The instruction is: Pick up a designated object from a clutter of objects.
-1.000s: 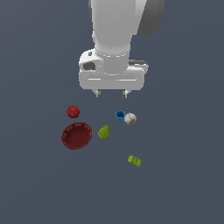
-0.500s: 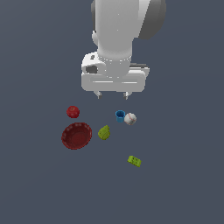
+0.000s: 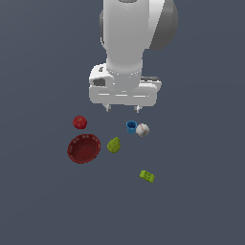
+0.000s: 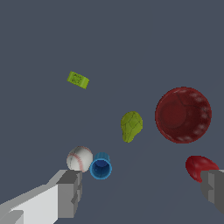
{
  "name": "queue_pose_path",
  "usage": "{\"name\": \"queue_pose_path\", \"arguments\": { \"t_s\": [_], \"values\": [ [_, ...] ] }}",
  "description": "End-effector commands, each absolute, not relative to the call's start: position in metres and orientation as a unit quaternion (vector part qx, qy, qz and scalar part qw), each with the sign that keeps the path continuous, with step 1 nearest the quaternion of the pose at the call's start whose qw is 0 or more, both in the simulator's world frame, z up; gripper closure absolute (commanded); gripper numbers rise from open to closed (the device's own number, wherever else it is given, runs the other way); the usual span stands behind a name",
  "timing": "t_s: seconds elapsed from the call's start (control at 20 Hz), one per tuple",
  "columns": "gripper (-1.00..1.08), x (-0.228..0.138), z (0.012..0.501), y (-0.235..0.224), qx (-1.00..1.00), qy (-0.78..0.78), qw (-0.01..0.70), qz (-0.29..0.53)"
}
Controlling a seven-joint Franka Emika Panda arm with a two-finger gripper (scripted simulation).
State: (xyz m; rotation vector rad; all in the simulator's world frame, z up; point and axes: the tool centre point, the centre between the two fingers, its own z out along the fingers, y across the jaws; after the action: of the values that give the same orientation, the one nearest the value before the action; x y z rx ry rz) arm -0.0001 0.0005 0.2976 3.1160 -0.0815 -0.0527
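Hovering above the clutter, lining up on the pear.
I hold the gripper (image 3: 122,108) spread and empty; the olive pear (image 4: 131,126) sits apart from the red bowl (image 4: 183,114), leaving finger room.

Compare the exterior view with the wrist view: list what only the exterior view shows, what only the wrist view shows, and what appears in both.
Only the exterior view shows the arm's white body above the clutter. Only the wrist view looks straight down into the blue cup and shows the faceted surface of the yellow-green fruit. Both show the open gripper, empty, plus the fruit, dark red bowl, red ball, cup, baseball beside the cup, and green brick lying apart.
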Motion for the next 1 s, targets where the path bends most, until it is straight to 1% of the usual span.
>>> {"name": "queue_pose_path", "arguments": {
  "t_s": [0.0, 0.25, 0.5, 0.95],
  "values": [
    [-0.92, 0.002, 0.286, -0.001, 0.999, -0.04, 0.01, -0.016],
    [-0.92, 0.006, 0.254, -0.006, 0.996, -0.082, 0.006, -0.014],
    [-0.92, 0.009, 0.209, -0.013, 0.99, -0.142, 0.001, -0.011],
    [-0.92, 0.001, 0.131, -0.028, 0.968, -0.25, -0.002, -0.004]
  ]
}}
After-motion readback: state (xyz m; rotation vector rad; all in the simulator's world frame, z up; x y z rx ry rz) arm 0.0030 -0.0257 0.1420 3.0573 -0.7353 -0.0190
